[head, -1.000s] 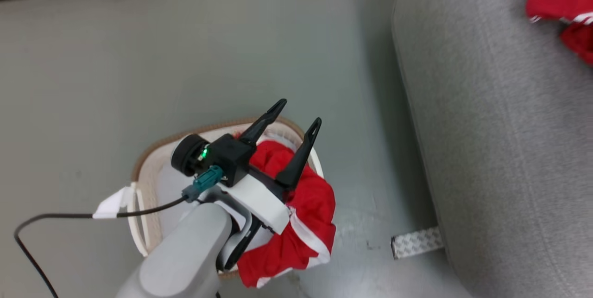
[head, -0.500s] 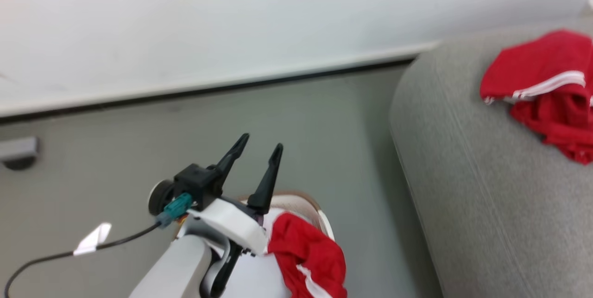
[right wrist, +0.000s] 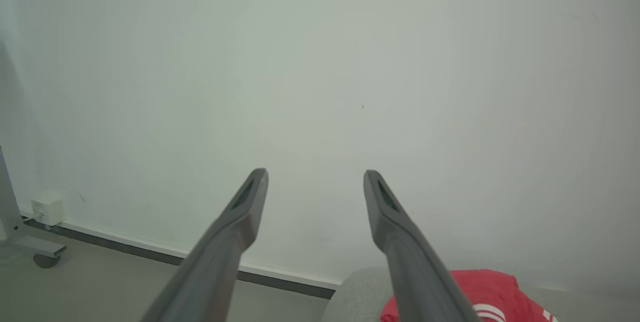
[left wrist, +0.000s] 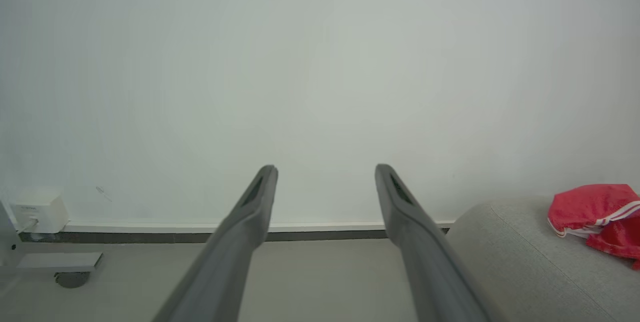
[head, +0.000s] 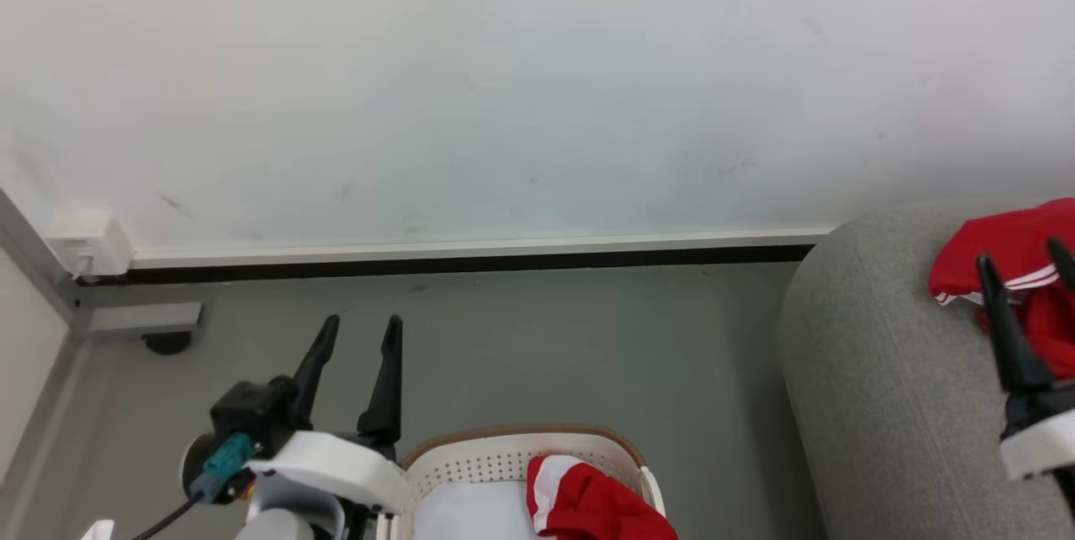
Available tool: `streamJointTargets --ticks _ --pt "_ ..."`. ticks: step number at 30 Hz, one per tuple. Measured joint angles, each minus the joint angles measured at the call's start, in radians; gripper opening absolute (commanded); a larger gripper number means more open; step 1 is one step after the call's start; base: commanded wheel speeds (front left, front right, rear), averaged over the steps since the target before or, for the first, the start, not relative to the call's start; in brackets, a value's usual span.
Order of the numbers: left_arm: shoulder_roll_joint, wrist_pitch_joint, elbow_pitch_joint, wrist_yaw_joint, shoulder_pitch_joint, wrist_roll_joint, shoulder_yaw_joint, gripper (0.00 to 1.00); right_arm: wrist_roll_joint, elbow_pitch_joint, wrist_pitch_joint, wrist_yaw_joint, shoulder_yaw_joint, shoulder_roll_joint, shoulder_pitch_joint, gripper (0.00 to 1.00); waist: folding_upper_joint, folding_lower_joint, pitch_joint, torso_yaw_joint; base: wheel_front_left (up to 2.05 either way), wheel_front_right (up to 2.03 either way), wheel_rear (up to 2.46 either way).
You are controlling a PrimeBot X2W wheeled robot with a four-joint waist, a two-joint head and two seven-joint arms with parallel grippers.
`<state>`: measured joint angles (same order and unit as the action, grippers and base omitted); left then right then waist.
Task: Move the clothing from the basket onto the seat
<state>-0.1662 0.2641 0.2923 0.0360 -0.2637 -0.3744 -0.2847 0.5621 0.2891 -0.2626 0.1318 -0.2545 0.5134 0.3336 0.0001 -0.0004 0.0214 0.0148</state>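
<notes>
basket [head: 504, 464] cut off at bottom edge — its red garment [head: 598, 508] too, seat [head: 873, 406] cropped at right

Head camera looks forward-down at wall [head: 537, 86], floor [head: 546, 338]; wrist cameras level toward same wall, seat [left wrist: 520, 257].

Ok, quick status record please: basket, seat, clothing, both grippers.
basket: on floor, red garment in it
seat: right of basket, second red garment on it
left gripper: open, empty, left of basket
right gripper: open, empty, by seat
task: not done; basket not emptied
</notes>
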Motion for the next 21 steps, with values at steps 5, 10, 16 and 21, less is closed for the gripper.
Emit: streamJointTargets --ticks 5,10,16,21 --pt "0.027 0.000 -0.021 -0.010 0.055 0.068 0.063 1.00 -0.121 -0.138 -0.002 0.000 0.142 -0.158 -0.199 1.00 0.0000 0.0001 0.009 0.022 0.00 0.00 0.00" --pt "0.066 0.000 -0.052 -0.027 0.109 0.112 0.135 1.00 -0.206 -0.222 -0.002 0.000 0.214 -0.297 -0.340 1.00 -0.0001 0.0002 0.008 0.021 0.00 0.00 0.00" --pt "0.096 0.000 -0.037 -0.063 0.152 0.136 0.192 1.00 -0.229 -0.221 -0.002 0.000 0.219 -0.346 -0.378 1.00 0.0000 0.0003 0.003 -0.001 0.00 0.00 0.00" --pt "0.110 0.000 -0.031 -0.082 0.157 0.164 0.211 1.00 -0.236 -0.210 -0.002 0.000 0.219 -0.354 -0.377 1.00 -0.0001 0.0004 -0.002 -0.004 0.00 0.00 0.00"
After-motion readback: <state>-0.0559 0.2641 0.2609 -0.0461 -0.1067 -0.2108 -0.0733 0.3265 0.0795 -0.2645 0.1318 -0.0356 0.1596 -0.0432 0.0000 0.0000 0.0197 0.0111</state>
